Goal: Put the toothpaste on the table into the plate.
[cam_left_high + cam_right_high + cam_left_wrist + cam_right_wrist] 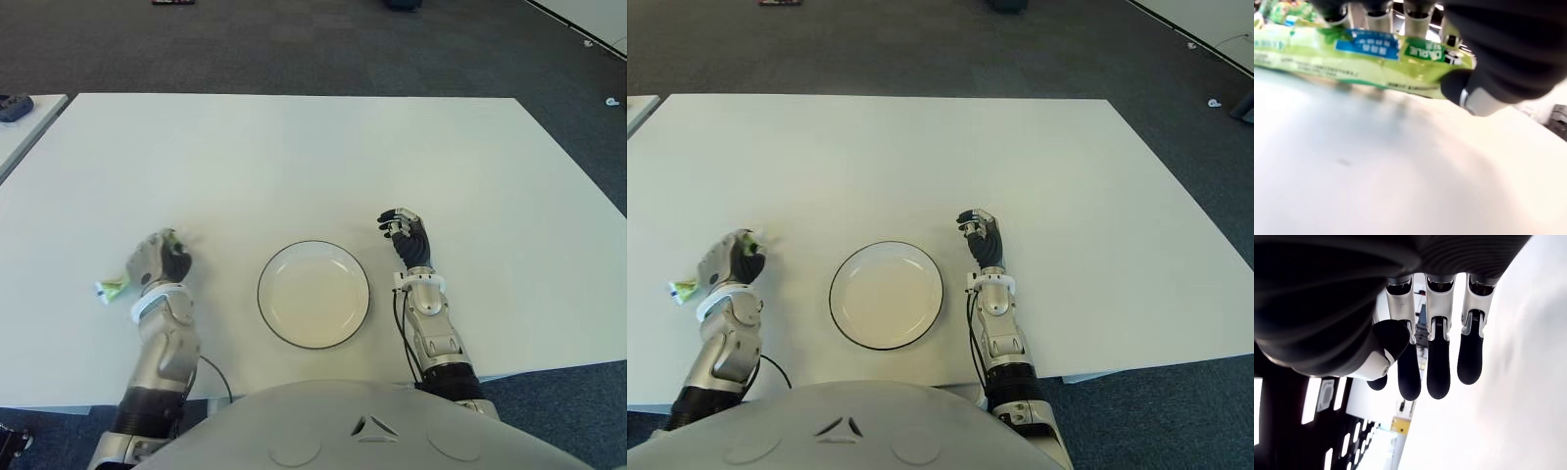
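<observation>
The green toothpaste tube [1352, 63] is held in my left hand [160, 257], whose fingers and thumb are curled around it, just above the white table [294, 157]. One end of the tube [111, 288] sticks out to the left of the hand. The hand is left of the white plate [313, 293], which has a dark rim and nothing in it. My right hand [407, 235] shows just right of the plate with relaxed fingers [1438, 367] holding nothing.
Dark carpet surrounds the table. Part of another white table [20, 122] shows at the far left, with a dark object on it.
</observation>
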